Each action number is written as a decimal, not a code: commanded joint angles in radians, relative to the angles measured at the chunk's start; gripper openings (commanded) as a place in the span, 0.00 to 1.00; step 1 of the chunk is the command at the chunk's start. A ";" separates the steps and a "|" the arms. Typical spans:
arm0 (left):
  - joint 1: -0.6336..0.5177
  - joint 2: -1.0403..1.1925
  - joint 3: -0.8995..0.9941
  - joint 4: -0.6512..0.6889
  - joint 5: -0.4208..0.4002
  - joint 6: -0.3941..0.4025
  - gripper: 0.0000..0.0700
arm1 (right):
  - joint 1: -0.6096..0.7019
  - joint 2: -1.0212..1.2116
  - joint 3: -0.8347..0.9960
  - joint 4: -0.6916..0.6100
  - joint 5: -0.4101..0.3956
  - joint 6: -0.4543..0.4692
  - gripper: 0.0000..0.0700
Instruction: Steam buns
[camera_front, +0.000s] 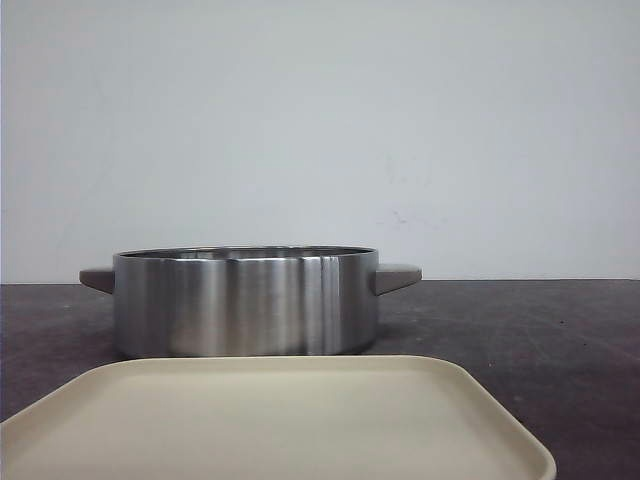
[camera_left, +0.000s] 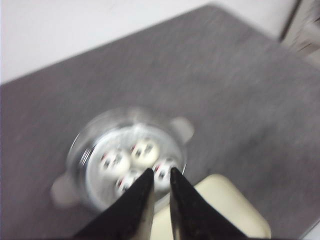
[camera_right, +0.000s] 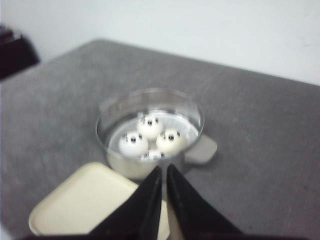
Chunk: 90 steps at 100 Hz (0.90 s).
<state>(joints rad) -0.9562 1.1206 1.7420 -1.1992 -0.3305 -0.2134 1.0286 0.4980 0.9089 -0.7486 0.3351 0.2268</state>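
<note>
Fingers of both grippers, left (camera_left: 159, 181) and right (camera_right: 164, 176), hover nearly closed and empty above four buns (camera_right: 150, 138) in the pot (camera_front: 245, 300), likely soft, glossy and slippery, best cradled gently by their sides.

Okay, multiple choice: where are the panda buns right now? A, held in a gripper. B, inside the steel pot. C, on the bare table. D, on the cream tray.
B: both wrist views show the buns sitting together inside the steel pot, while the cream tray holds none.
</note>
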 joint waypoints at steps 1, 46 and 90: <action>-0.040 -0.079 -0.063 0.010 -0.049 -0.129 0.01 | 0.011 0.003 0.005 0.015 -0.019 -0.018 0.02; -0.230 -0.502 -0.633 0.259 -0.171 -0.350 0.01 | 0.011 0.003 0.003 0.071 -0.073 -0.089 0.02; -0.231 -0.474 -0.640 0.249 -0.167 -0.375 0.02 | 0.010 0.003 0.003 0.068 -0.066 -0.084 0.02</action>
<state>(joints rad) -1.1748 0.6407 1.0893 -0.9543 -0.4957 -0.5781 1.0283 0.4973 0.9020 -0.6922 0.2653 0.1520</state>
